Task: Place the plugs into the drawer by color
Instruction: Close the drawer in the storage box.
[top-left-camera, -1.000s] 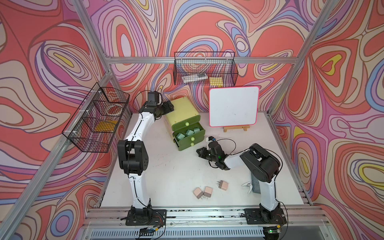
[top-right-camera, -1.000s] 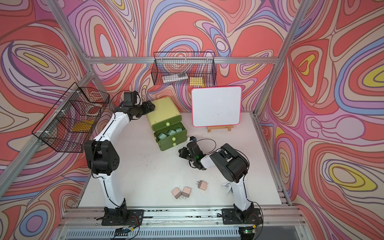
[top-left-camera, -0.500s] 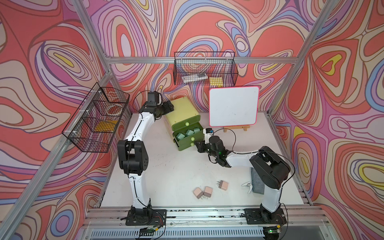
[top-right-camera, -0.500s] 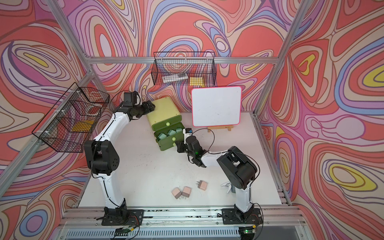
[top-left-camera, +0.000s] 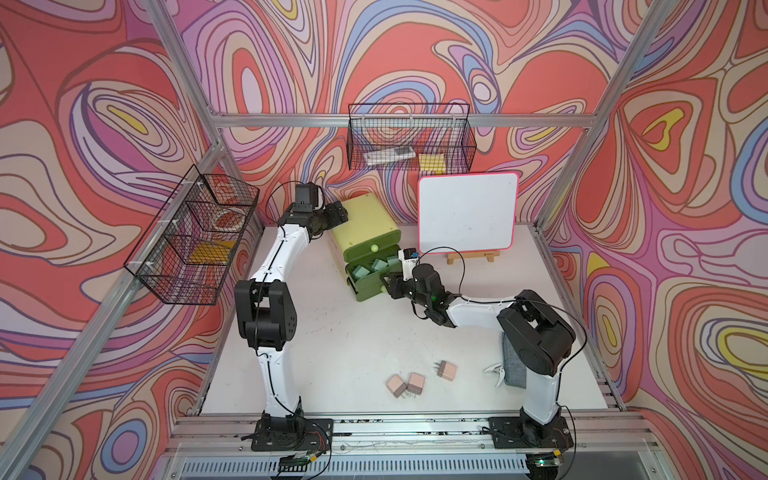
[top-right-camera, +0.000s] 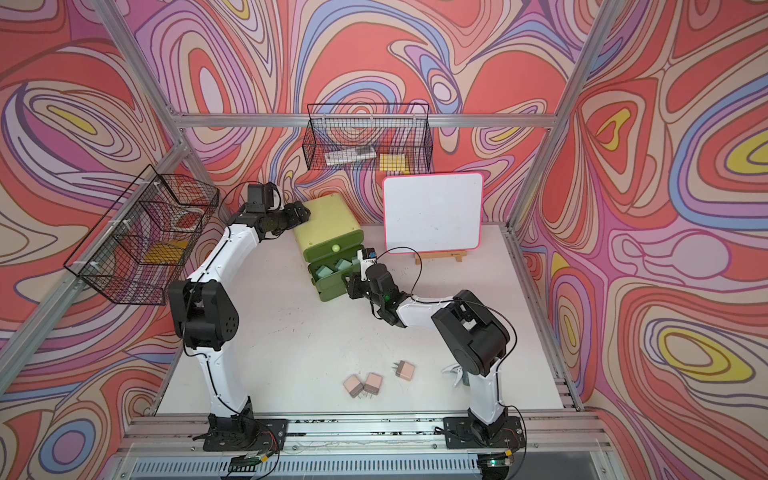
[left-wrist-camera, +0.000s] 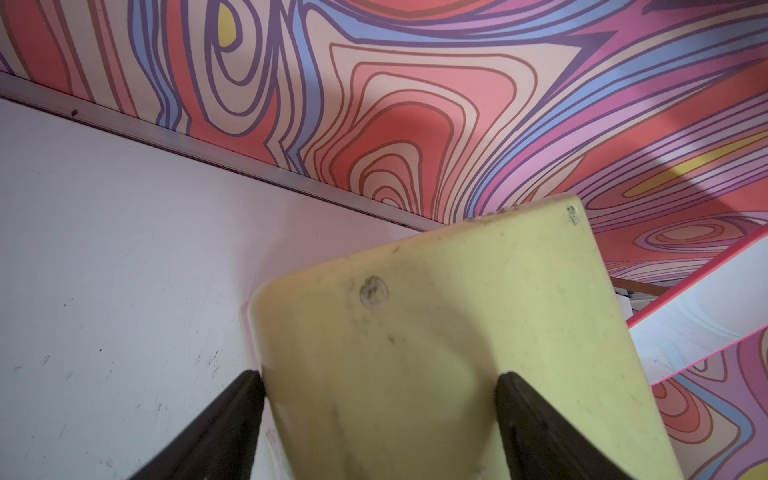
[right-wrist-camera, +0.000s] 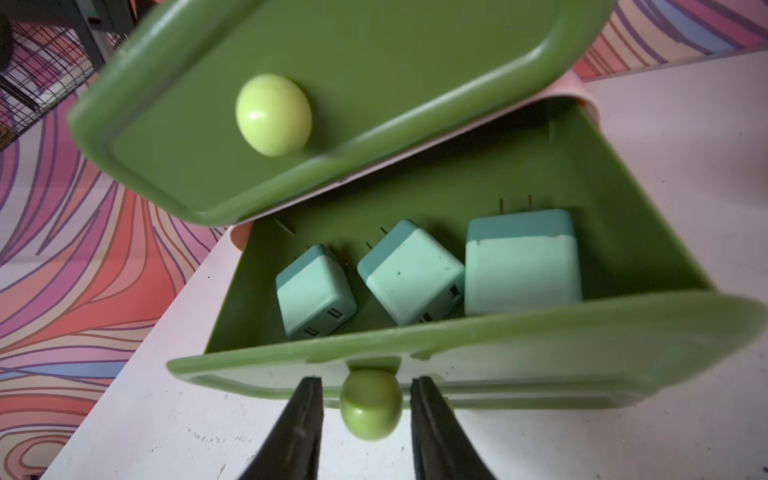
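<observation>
Right wrist view: the right gripper (right-wrist-camera: 365, 380) has its black fingers spread either side of the pale green round knob (right-wrist-camera: 371, 405) on the pulled-out olive-green middle drawer (right-wrist-camera: 540, 332). There are gaps on both sides so nothing's pinched, and three mint green cube plugs (right-wrist-camera: 411, 270) lie inside, below the closed top drawer (right-wrist-camera: 374, 83). Meanwhile the left gripper (left-wrist-camera: 379, 376) is open at the edge of the rounded lime-yellow chest (top-left-camera: 365, 220), and three pinkish-beige cube plugs (top-left-camera: 415, 382) lie on the white table (top-left-camera: 332, 340) well apart from it, with a white clip (top-left-camera: 494, 370) nearby and a pink-edged whiteboard (top-left-camera: 467, 216) beside the chest.

Glossy plastic knob (right-wrist-camera: 371, 405) — matt plugs (right-wrist-camera: 409, 276), scuffed drawer (left-wrist-camera: 436, 353).
</observation>
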